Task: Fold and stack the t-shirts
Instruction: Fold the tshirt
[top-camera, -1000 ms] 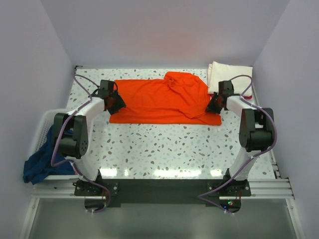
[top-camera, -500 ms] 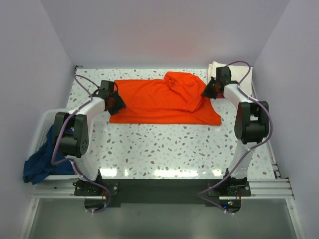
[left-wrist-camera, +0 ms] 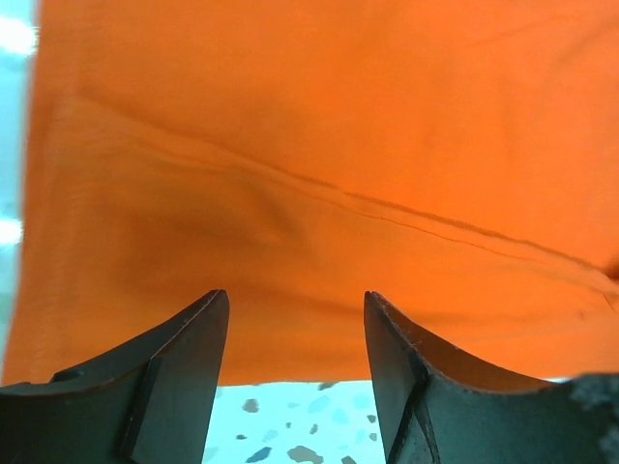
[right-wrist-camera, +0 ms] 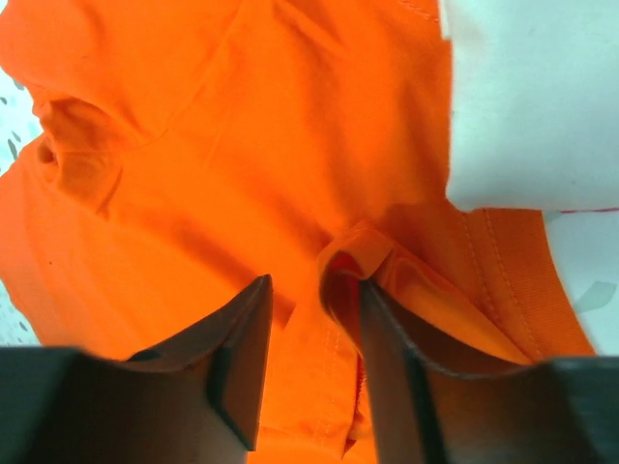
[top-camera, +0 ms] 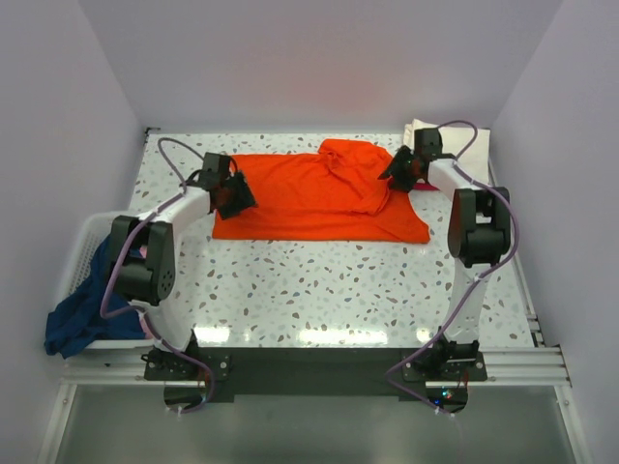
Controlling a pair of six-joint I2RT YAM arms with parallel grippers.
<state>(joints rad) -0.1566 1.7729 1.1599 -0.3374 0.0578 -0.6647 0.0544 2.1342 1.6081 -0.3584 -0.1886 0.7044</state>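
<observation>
Speckled table [top-camera: 319, 290] is being covered across its far half by the orange t-shirt [top-camera: 290, 198], spread flat, with its right part bunched into folds. A white slatted basket [top-camera: 92, 230] is being seen beside the table's left edge, and a navy blue t-shirt [top-camera: 73, 324] is being draped over its near rim. The cream-white t-shirt [top-camera: 462, 143] is lying, folded, at the far right corner, just beside the orange one. Left gripper [left-wrist-camera: 295, 309] is being held wide open above the orange shirt's left edge, nothing between its fingers. Right gripper [right-wrist-camera: 314, 290] is being held partly open over the bunched end, a raised orange fold being flanked loosely.
</observation>
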